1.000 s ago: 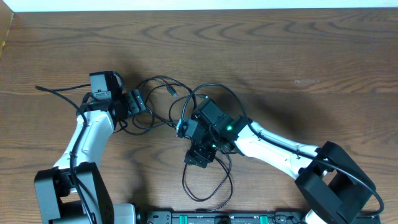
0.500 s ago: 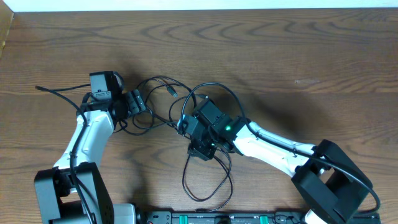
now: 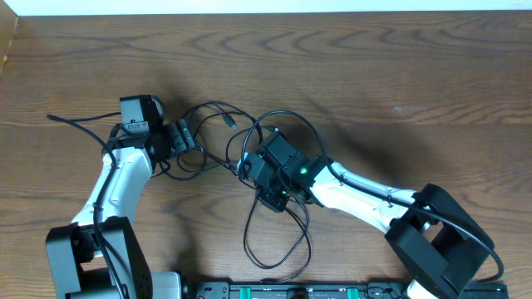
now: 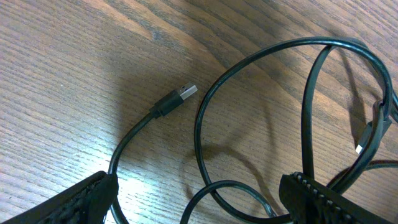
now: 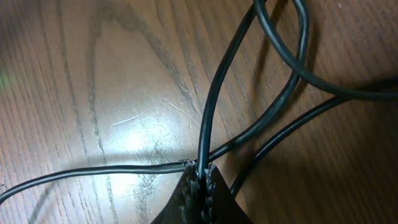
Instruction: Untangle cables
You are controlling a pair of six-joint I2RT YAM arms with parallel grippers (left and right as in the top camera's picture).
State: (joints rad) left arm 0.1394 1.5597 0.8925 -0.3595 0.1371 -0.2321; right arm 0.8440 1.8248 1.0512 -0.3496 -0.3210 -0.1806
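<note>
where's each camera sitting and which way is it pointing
Overhead: above the table, facing straight down; left arm, right arm and the cables show.
Left wrist: on the left arm, looking past the open left pincer at a plug; both fingers show.
Right wrist: on the right arm, close to the wood; right pincer shut on the cables.
Shared: all see black cables on wood.

No legible text or numbers (bottom rail perhaps too small)

Left claw wide, right claw closed.
</note>
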